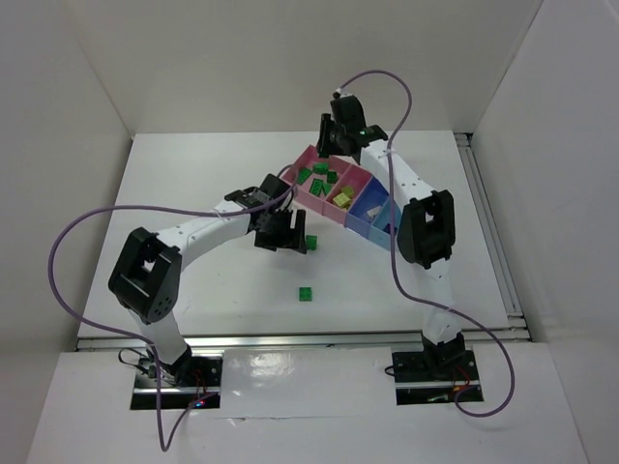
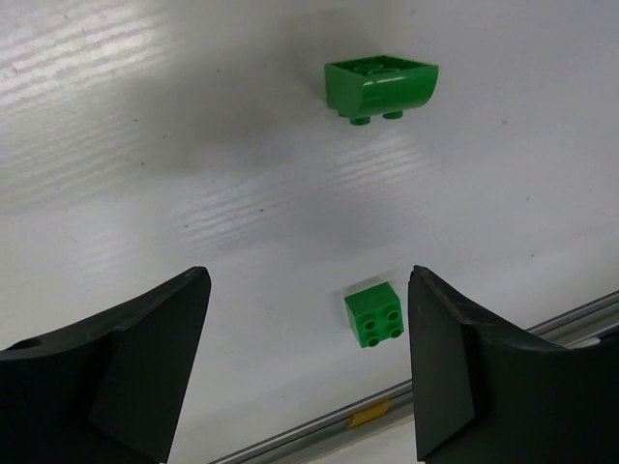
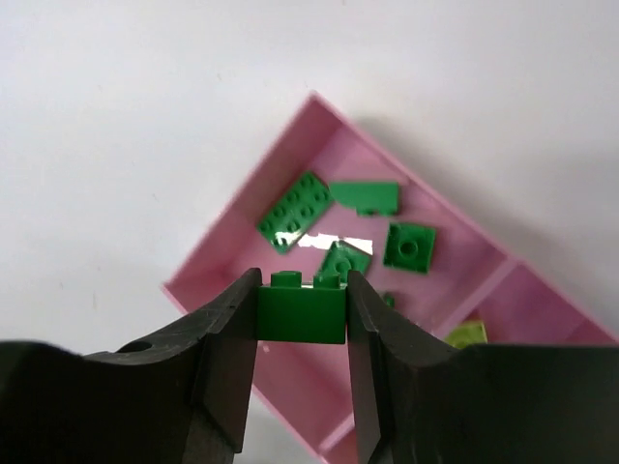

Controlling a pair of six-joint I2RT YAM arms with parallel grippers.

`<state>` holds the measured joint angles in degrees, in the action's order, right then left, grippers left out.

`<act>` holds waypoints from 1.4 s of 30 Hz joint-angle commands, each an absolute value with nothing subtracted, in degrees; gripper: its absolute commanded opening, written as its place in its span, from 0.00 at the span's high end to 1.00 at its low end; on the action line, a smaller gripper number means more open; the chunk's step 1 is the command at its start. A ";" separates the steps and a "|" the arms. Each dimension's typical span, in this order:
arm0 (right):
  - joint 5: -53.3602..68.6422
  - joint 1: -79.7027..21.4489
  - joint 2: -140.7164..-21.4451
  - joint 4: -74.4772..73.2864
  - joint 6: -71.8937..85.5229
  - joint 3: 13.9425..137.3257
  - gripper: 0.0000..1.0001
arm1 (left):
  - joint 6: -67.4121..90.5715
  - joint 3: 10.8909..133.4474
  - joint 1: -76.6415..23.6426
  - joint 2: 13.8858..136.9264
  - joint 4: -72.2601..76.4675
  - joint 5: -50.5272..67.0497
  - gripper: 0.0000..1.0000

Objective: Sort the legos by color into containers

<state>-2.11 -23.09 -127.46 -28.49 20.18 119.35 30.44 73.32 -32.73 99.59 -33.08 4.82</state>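
Observation:
My right gripper (image 3: 302, 290) is shut on a dark green lego (image 3: 302, 317) and hangs over the large pink container (image 3: 228, 253), where several green legos (image 3: 295, 211) lie. From above, this gripper (image 1: 330, 145) sits over the far end of that pink tray (image 1: 296, 186). My left gripper (image 2: 308, 319) is open above the table. A small green brick (image 2: 374, 316) lies below it, close to the right finger (image 2: 455, 367). A larger green curved brick (image 2: 380, 87) lies beyond. Both loose bricks (image 1: 306, 293) (image 1: 311, 241) show beside the left gripper (image 1: 288, 237) from above.
The row of containers runs diagonally: large pink, a smaller pink tray (image 1: 355, 187) with yellow legos (image 1: 342, 198), a blue one (image 1: 368, 209) and a light blue one (image 1: 386, 225). A metal rail (image 1: 309, 336) marks the table's near edge. White walls enclose the table.

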 commanded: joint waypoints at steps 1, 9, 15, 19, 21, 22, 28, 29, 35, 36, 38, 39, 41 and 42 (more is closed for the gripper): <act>-4.82 -24.78 -131.66 -36.20 20.21 128.13 1.00 | 31.64 77.43 -32.96 99.40 -31.55 3.52 0.15; -3.08 -25.31 -127.71 -31.73 18.90 123.22 0.28 | 30.59 81.55 -33.49 103.36 -31.03 5.36 0.14; -3.08 -25.31 -127.18 -32.34 18.37 123.75 0.33 | 31.72 83.50 -34.01 106.25 -32.17 4.67 0.14; -5.09 -25.31 -123.58 -30.33 18.37 119.19 0.39 | 32.25 84.55 -35.16 107.92 -32.17 4.13 0.14; -5.71 -24.70 -120.16 -27.27 19.42 114.73 0.36 | 33.91 84.55 -35.68 109.07 -32.17 4.13 0.15; -5.71 -24.00 -119.19 -26.46 19.42 113.74 0.35 | 34.53 84.55 -36.38 109.59 -32.17 4.13 0.16; -3.96 -23.38 -117.33 -27.07 18.90 114.43 0.37 | 37.70 87.00 -38.49 113.81 -30.84 -2.71 0.25; -3.43 -23.38 -117.33 -27.59 18.90 114.43 0.37 | 38.58 88.49 -38.50 114.95 -32.59 -3.68 0.26; -3.43 -23.38 -114.70 -27.07 18.90 112.85 0.37 | 38.58 94.12 -38.50 119.61 -35.07 -8.09 0.30; -2.91 -23.38 -114.70 -27.07 18.90 112.16 0.37 | 37.97 94.83 -38.50 120.14 -35.59 -8.61 0.33; -2.12 -22.76 -113.56 -26.55 18.90 110.93 0.37 | 37.97 96.67 -38.50 121.02 -36.47 -8.61 0.37; -2.11 -22.76 -113.55 -26.02 18.90 110.31 0.37 | 37.97 96.68 -38.50 121.63 -36.47 -8.61 0.40; -2.11 -22.76 -111.98 -26.02 18.90 108.99 0.37 | 37.97 97.47 -38.50 121.64 -37.44 -8.61 0.51; -2.11 -22.24 -111.97 -26.02 18.90 108.98 0.37 | 37.97 97.47 -38.50 121.64 -37.96 -8.61 0.54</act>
